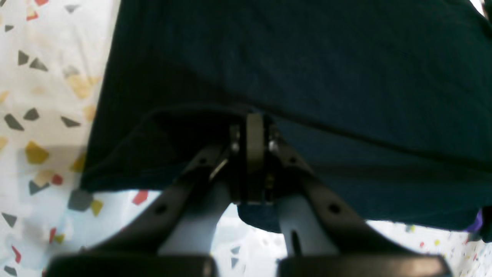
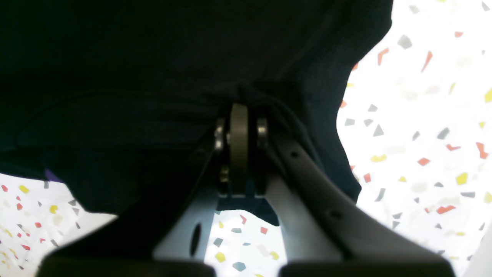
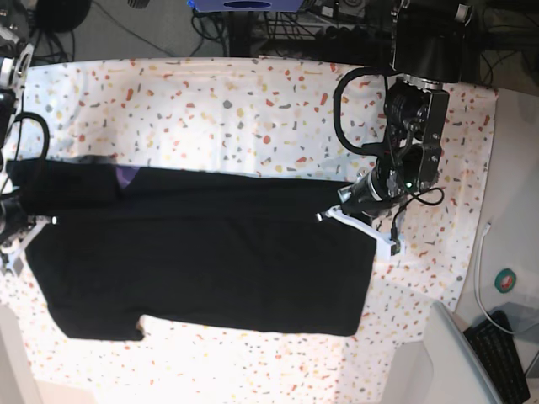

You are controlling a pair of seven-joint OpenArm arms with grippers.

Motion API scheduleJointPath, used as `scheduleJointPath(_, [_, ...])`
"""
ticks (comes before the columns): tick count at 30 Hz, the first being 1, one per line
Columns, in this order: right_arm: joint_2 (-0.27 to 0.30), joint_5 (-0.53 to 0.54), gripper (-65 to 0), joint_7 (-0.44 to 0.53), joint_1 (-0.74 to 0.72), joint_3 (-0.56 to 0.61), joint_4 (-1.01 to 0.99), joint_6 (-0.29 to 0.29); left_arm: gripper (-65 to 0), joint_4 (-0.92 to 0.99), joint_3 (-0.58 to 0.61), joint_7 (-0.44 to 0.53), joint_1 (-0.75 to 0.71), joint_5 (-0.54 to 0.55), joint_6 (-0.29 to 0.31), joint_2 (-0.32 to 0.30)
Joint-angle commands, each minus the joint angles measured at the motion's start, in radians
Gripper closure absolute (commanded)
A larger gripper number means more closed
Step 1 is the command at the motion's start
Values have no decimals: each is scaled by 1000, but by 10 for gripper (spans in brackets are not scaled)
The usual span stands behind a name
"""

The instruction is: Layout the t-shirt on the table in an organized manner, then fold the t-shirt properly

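The left gripper (image 1: 255, 127) is pressed together on a fold of the t-shirt (image 3: 202, 252); the jaws pinch the black cloth along its raised edge. The right gripper (image 2: 239, 127) is likewise clamped on the cloth at the opposite end.

In the base view the t-shirt lies on the table (image 3: 210, 101), long axis running side to side between the two arms. Each gripper holds one end of the same folded edge. The cloth extends from that edge toward the near side of the table, with the purple patch (image 3: 126, 177) close to the right arm's end.

Judgement: the coming move is a paired one. Both ends are to be let go, as the edge already lies about where it stays.
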State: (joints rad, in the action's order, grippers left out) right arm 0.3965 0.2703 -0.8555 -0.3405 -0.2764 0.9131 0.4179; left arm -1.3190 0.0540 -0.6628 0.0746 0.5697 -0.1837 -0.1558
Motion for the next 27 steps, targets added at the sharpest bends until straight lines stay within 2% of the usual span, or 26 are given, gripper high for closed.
scheduleJointPath(1, [22,1,0,23,-25,-2,4,-1,0,-9,-4,18,17,-1,2,-8])
scheduleJointPath(3, [22,1,0,55,-25,-2,-12,-9,0,0,-4,18,21,-1,2,-8])
scheduleJointPath(9, [20,1,-12,86,-25,-2,-25,-126,0,2,-4,18,43,-1,2,-8])
scheduleJointPath(10, [18,1,-92,86,-25,-2,-24,-135,0,6,-4,18,46,-1,2,-8])
scheduleJointPath(13, [14,2,-273,88,-25,-4,-15,-141,0,22,-6,18,58,-1,2,-8])
scheduleJointPath(14, [12,2,-321,88,-25,-4,-1,-141,-77,29,-4,18,70,-1,2,-8])
scheduleJointPath(16, [11,2,-365,88,-25,-7,22,-141,-204,45,-10,18,83,-1,2,-8])
scheduleJointPath(20, [11,2,-374,86,-24,-7,50,-141,-410,63,-15,19,123,5,2,-8])
scheduleJointPath(23, [9,2,-372,81,-18,-7,87,-141,-479,51,-16,19,147,6,2,-5])
scheduleJointPath(27, [8,7,-368,80,45,-8,196,-141,-485,-40,-58,19,116,65,2,25])
